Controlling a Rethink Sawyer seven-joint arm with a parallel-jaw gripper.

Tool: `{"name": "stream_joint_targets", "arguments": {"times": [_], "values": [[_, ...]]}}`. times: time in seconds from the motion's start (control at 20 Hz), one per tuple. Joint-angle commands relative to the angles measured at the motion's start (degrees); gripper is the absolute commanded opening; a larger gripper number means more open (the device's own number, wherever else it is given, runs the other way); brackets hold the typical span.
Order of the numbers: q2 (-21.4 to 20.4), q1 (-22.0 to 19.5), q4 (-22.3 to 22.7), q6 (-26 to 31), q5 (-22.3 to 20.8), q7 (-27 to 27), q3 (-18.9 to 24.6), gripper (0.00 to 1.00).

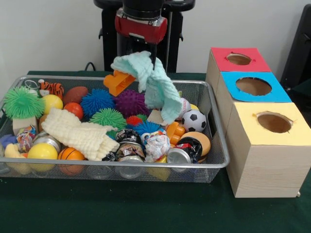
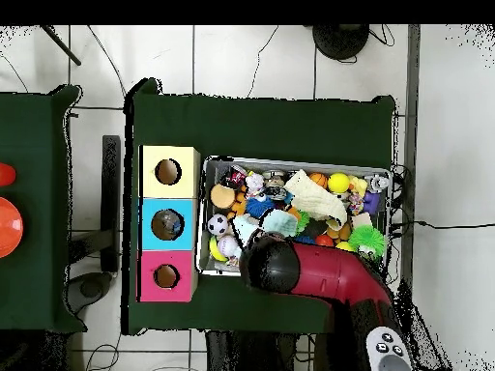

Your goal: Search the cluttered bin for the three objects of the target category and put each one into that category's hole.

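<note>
My gripper [image 1: 149,57] hangs over the back middle of the wire bin [image 1: 217,127], shut on a mint green cloth [image 1: 156,83]. The cloth is lifted; its lower end droops to the clutter near a baseball. In the overhead view the cloth [image 2: 281,222] shows just beyond the arm's head [image 2: 270,265], which hides the gripper. A cream waffle cloth [image 1: 80,133] lies across the front left of the bin. To the bin's right stands a wooden box with three holes: red [image 1: 239,58], blue [image 1: 253,86] and yellow [image 1: 274,122].
The bin is packed with spiky balls [image 1: 97,101], a soccer ball [image 1: 194,120], a small basketball [image 1: 71,154], crushed cans [image 1: 180,155], an orange plastic piece [image 1: 116,81] and other toys. In the overhead view the box [image 2: 167,224] lies left of the bin [image 2: 290,162].
</note>
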Motion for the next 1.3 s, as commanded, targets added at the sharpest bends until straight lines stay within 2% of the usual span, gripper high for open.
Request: {"name": "stream_joint_targets", "arguments": {"times": [0.05, 0.15, 0.3, 0.55, 0.65, 0.8, 0.95, 1.3], "values": [[-3.2, 0.5, 0.2, 4.7, 0.5, 3.1, 0.6, 1.00], [-6.8, 0.6, 1.0, 9.3, 3.1, 2.9, 1.5, 1.00], [-9.9, 0.9, 1.5, 14.2, 5.7, 3.4, 2.1, 1.00], [-12.2, -0.8, 2.5, 17.3, 10.3, 1.8, 4.6, 1.00], [-12.4, 0.8, 1.7, 18.1, 11.3, 3.4, 4.4, 1.00], [-9.9, 4.0, -0.1, 16.2, 10.1, 6.9, 2.7, 1.00], [-7.6, 5.7, -1.3, 14.4, 8.5, 8.3, 1.4, 1.00], [1.4, 6.6, -0.5, 0.1, 4.6, 8.5, -0.5, 1.00]]}}
